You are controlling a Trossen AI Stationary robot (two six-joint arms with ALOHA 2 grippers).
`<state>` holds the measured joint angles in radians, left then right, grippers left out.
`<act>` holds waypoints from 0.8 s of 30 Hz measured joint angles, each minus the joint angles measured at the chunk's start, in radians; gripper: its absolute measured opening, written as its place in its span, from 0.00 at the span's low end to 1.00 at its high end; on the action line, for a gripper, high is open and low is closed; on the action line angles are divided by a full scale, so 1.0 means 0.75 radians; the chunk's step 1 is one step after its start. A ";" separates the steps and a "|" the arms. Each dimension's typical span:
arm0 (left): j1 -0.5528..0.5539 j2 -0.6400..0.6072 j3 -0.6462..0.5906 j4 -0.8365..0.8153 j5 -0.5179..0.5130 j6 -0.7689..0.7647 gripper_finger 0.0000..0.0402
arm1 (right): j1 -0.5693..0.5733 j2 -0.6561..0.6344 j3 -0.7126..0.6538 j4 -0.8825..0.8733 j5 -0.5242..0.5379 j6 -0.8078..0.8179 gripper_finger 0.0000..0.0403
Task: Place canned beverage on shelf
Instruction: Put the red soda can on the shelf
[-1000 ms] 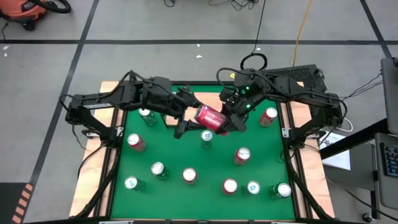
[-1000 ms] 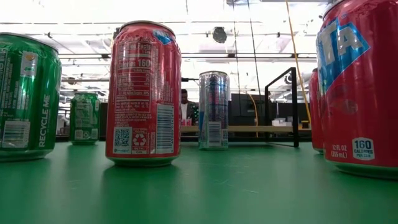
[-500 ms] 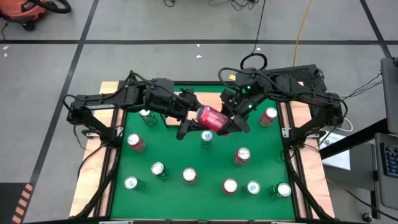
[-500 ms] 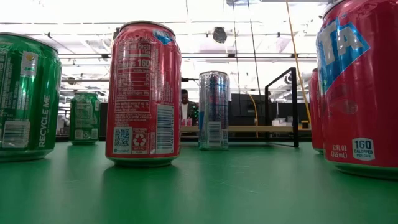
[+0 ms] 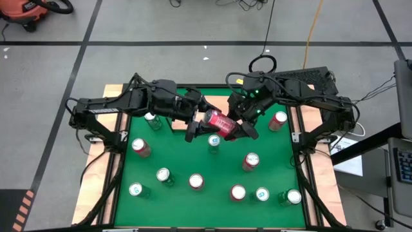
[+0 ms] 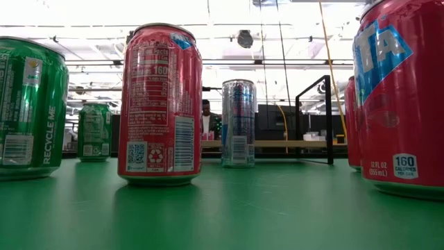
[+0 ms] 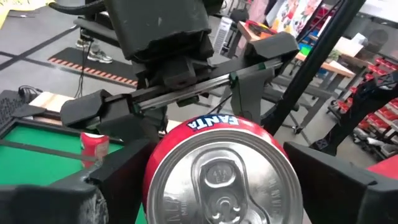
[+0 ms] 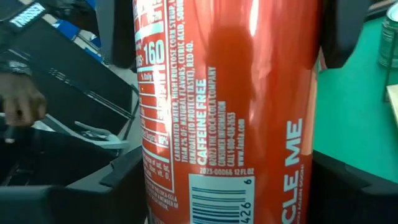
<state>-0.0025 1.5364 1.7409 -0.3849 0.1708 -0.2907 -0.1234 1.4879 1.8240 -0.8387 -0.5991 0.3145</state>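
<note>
The right gripper (image 5: 239, 127) holds the red can (image 5: 219, 122) (seemingly mid-handover), so the wide left gripper (image 5: 196, 128) should close squarely before release.

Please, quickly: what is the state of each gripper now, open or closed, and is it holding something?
Left gripper: at the top end of the red can, fingers on both sides; grip cannot be told.
Right gripper: closed on the red can, held in the air.

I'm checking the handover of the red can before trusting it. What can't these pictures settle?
- High view: whether left gripper grips the red can; too small, arms overlap.
- Right wrist view: right gripper's fingertips, hidden behind the can.
- Low view: neither arm shows.
- Shelf: board partly hidden by the arms.
</note>
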 joint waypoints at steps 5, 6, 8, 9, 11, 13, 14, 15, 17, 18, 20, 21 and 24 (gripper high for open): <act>0.000 -0.001 0.000 -0.052 0.002 0.014 0.88 | -0.001 0.002 -0.001 -0.013 0.002 0.004 0.75; 0.000 -0.001 0.001 -0.054 0.002 0.014 0.88 | -0.001 0.002 -0.001 -0.012 0.003 0.004 0.75; 0.000 -0.001 0.002 -0.054 0.002 0.015 0.86 | -0.001 0.002 -0.001 -0.010 0.009 0.004 0.75; 0.000 -0.001 0.002 -0.057 0.002 0.015 0.84 | -0.001 0.002 -0.001 -0.010 0.022 0.004 0.75; 0.001 -0.001 0.002 -0.066 0.003 0.017 0.78 | -0.001 0.002 -0.001 -0.010 0.047 0.004 0.75; 0.000 -0.002 0.002 -0.067 0.004 0.024 0.73 | -0.001 0.002 -0.001 -0.009 0.054 0.011 0.75; 0.000 -0.003 0.002 -0.068 0.005 0.024 0.70 | 0.000 0.002 -0.001 -0.008 0.057 0.020 0.75; 0.001 -0.003 0.002 -0.071 0.007 0.024 0.69 | 0.000 0.002 -0.001 -0.007 0.059 0.024 0.75; 0.001 -0.003 0.003 -0.086 0.008 0.023 0.69 | 0.000 0.002 -0.001 -0.007 0.071 0.031 0.75; 0.001 -0.004 0.003 -0.096 0.010 0.024 0.69 | 0.001 0.002 -0.001 -0.007 0.087 0.035 0.75; 0.001 -0.006 0.004 -0.115 0.015 0.026 0.69 | 0.001 0.002 -0.001 -0.003 0.121 0.049 0.76; 0.001 -0.006 0.005 -0.123 0.014 0.024 0.69 | 0.002 0.002 -0.001 -0.003 0.137 0.057 0.76; 0.005 -0.007 0.005 -0.155 0.002 -0.027 0.69 | 0.003 0.001 -0.001 -0.014 0.222 0.086 0.80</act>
<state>0.0010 1.5314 1.7443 -0.5015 0.1722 -0.3106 -0.1212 1.4883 1.8233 -0.8494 -0.4329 0.3788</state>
